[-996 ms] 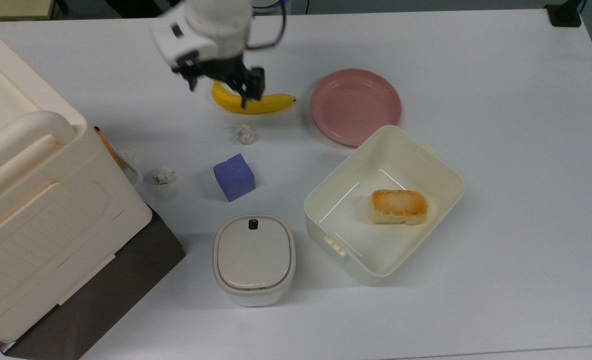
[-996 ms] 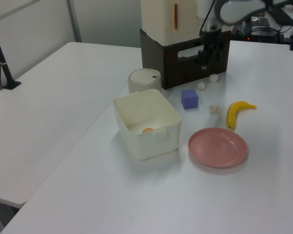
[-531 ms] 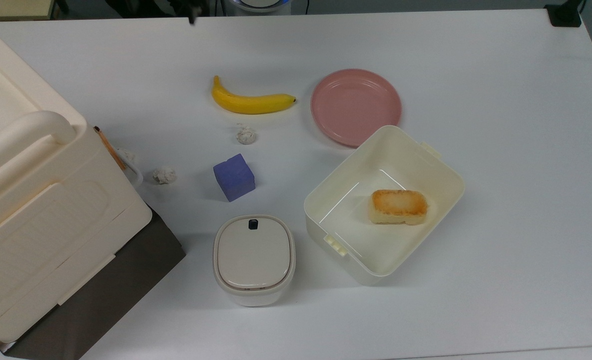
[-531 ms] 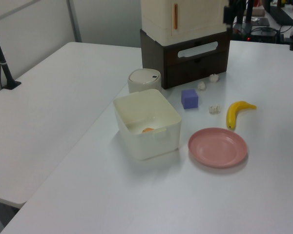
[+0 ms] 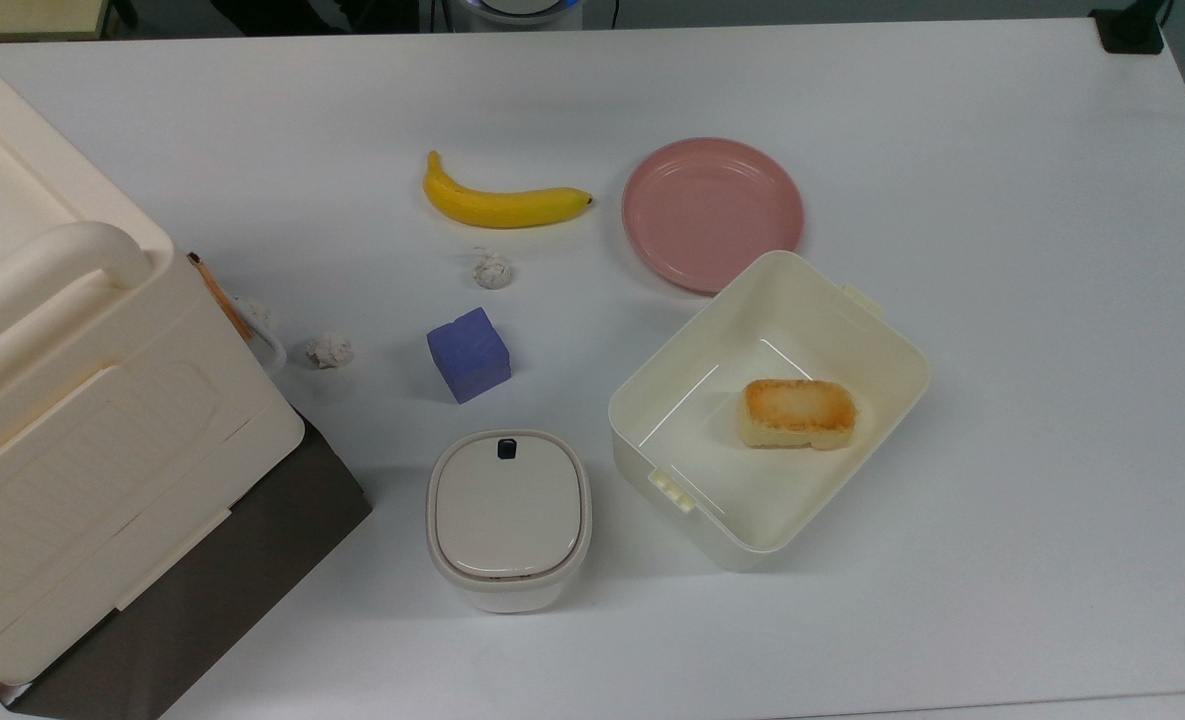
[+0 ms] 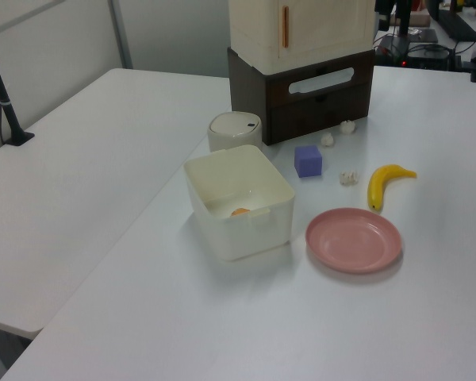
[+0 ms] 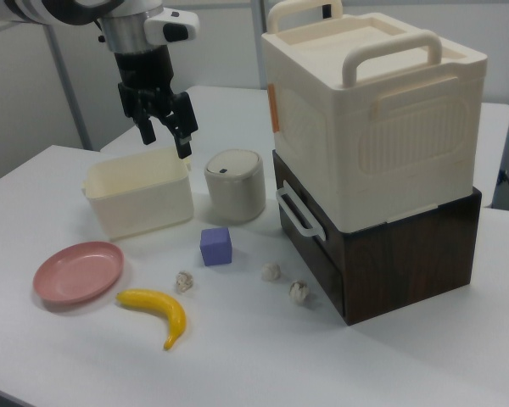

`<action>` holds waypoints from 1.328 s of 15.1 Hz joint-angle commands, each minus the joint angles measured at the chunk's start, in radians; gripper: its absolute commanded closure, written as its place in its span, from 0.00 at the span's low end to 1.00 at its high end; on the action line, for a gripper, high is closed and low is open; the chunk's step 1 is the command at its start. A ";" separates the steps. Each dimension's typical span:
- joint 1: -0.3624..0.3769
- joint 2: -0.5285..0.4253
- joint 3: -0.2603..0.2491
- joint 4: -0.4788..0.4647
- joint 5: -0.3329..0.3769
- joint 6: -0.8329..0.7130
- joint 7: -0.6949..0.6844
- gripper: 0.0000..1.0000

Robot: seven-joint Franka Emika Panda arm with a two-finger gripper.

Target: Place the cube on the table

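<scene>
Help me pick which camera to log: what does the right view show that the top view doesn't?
From the right view: the gripper, open and empty, hanging above the table, and the dark drawer unit's handle. From the top view: the bread block lying inside the open cream box. Both: the cube resting on the table, the banana and the pink plate.

Cubes: we count one, blue-purple (image 5: 468,353)
Bananas: we count one (image 5: 503,203)
Pink plates: one (image 5: 712,212)
Open cream boxes: one (image 5: 882,345)
Bread blocks: one (image 5: 798,412)
Lidded round containers: one (image 5: 508,515)
Crumpled paper balls: we count three (image 7: 271,271)
Large handled cream boxes: one (image 7: 373,110)
Dark drawer units: one (image 7: 399,254)
</scene>
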 commanded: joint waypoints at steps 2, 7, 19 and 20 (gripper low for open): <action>0.025 0.006 -0.011 0.021 0.035 -0.018 0.103 0.00; 0.025 0.012 -0.013 0.024 0.035 0.000 0.090 0.00; -0.004 0.034 0.071 -0.025 0.037 0.118 -0.029 0.00; -0.006 0.034 0.084 -0.030 0.038 0.124 -0.026 0.00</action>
